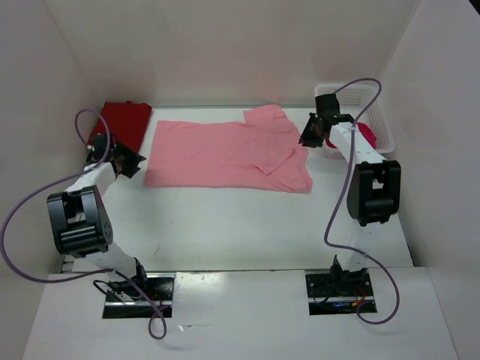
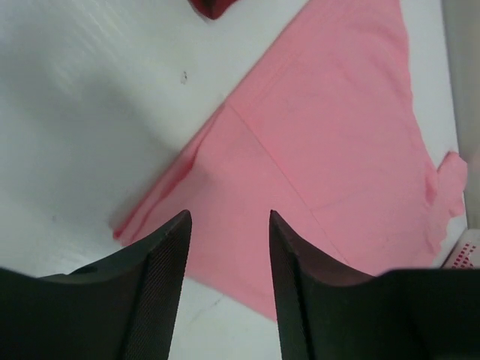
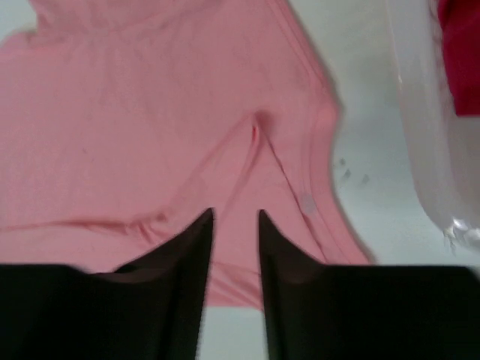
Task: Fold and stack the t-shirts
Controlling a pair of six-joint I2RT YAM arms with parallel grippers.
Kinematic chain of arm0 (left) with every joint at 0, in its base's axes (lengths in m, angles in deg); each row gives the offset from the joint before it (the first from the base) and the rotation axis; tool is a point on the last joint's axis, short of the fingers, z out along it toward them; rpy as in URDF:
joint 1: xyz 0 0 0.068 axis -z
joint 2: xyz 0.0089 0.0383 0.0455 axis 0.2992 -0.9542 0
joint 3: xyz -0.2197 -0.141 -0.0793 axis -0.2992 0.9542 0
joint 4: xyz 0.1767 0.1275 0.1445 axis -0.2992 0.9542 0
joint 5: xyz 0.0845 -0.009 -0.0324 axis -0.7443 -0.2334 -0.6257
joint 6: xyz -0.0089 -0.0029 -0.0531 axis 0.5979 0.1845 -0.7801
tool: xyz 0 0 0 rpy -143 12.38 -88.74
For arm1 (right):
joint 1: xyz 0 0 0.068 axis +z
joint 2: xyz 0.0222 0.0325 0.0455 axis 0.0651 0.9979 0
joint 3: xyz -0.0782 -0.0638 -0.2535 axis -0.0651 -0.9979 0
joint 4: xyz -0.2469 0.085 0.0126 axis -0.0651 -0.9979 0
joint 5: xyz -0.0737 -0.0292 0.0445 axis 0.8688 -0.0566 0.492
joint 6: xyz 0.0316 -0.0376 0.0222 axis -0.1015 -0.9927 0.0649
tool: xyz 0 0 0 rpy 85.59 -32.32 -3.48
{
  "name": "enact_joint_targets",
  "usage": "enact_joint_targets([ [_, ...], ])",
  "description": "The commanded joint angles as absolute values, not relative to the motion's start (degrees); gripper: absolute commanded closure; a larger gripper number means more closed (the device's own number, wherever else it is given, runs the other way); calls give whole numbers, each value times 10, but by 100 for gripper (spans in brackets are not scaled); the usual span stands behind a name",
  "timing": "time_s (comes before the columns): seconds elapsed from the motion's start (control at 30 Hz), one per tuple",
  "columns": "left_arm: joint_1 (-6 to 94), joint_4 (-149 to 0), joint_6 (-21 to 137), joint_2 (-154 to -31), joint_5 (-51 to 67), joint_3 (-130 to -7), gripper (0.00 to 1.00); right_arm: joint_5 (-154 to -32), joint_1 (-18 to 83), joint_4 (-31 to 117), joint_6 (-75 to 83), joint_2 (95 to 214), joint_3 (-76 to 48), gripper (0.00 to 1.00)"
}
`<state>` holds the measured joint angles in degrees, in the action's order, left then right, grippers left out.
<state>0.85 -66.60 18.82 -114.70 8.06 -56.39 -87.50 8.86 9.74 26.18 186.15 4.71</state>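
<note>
A light pink t-shirt (image 1: 225, 154) lies spread flat across the middle of the table, its right part folded over. At the back left sits a folded dark red t-shirt (image 1: 120, 124). A crimson-pink t-shirt (image 1: 365, 133) lies in the white basket (image 1: 375, 112). My left gripper (image 1: 129, 161) hovers at the pink shirt's left edge. In the left wrist view the left gripper (image 2: 229, 217) is open above the pink cloth (image 2: 330, 150), holding nothing. My right gripper (image 1: 311, 135) is at the shirt's right edge. In the right wrist view the right gripper (image 3: 236, 217) is nearly closed over the pink fabric (image 3: 150, 112).
White walls close in the table on the left, back and right. The mesh basket (image 3: 427, 135) with the crimson-pink shirt (image 3: 461, 52) stands just right of the right gripper. The dark red shirt's corner (image 2: 214, 6) shows at the top of the left wrist view.
</note>
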Motion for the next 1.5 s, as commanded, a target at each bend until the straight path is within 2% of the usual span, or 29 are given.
enact_joint_targets([
  [0.0,11,-688,197,-1062,77,-517,47,-891,84,130,266,1733,-44,76],
  [0.07,11,-675,204,-1049,88,-487,55,-898,84,138,282,1703,-122,100],
  [0.17,11,-667,209,-1054,103,-458,58,-891,84,143,288,1665,-212,100],
  [0.2,11,-667,209,-1055,103,-458,58,-891,78,143,288,1665,-228,98],
  [0.23,11,-673,209,-1068,103,-450,58,-891,78,148,288,1659,-241,91],
  [0.27,11,-673,209,-1075,109,-450,58,-896,72,148,283,1659,-255,73],
  [0.33,11,-678,209,-1101,115,-450,58,-896,72,153,277,1664,-261,61],
  [0.43,11,-685,209,-1131,122,-458,59,-907,72,162,266,1685,-261,56],
  [0.57,11,-685,209,-1155,128,-470,64,-913,72,168,266,1697,-261,55],
  [0.6,11,-690,209,-1162,128,-470,68,-913,72,175,266,1697,-261,63],
  [0.7,11,-690,209,-1167,123,-470,75,-918,72,182,266,1709,-261,73],
  [0.87,11,-696,204,-1180,123,-475,82,-918,72,182,266,1738,-255,73],
  [0.93,11,-696,204,-1188,123,-475,85,-911,72,182,266,1738,-249,65],
  [1.0,11,-696,204,-1195,123,-481,89,-911,72,182,266,1745,-249,66],
  [1.13,11,-696,204,-1200,123,-487,94,-911,72,182,266,1755,-236,76],
  [1.17,11,-696,204,-1200,118,-487,96,-916,72,182,266,1761,-236,87],
  [1.27,11,-696,204,-1200,113,-493,99,-916,72,182,266,1767,-226,99],
  [1.33,11,-696,204,-1200,113,-493,100,-910,72,170,266,1772,-219,100],
  [1.37,11,-690,204,-1200,113,-498,100,-893,72,162,271,1772,-211,93],
  [1.47,11,-690,209,-1200,107,-498,100,-878,72,157,264,1740,-223,64],
])
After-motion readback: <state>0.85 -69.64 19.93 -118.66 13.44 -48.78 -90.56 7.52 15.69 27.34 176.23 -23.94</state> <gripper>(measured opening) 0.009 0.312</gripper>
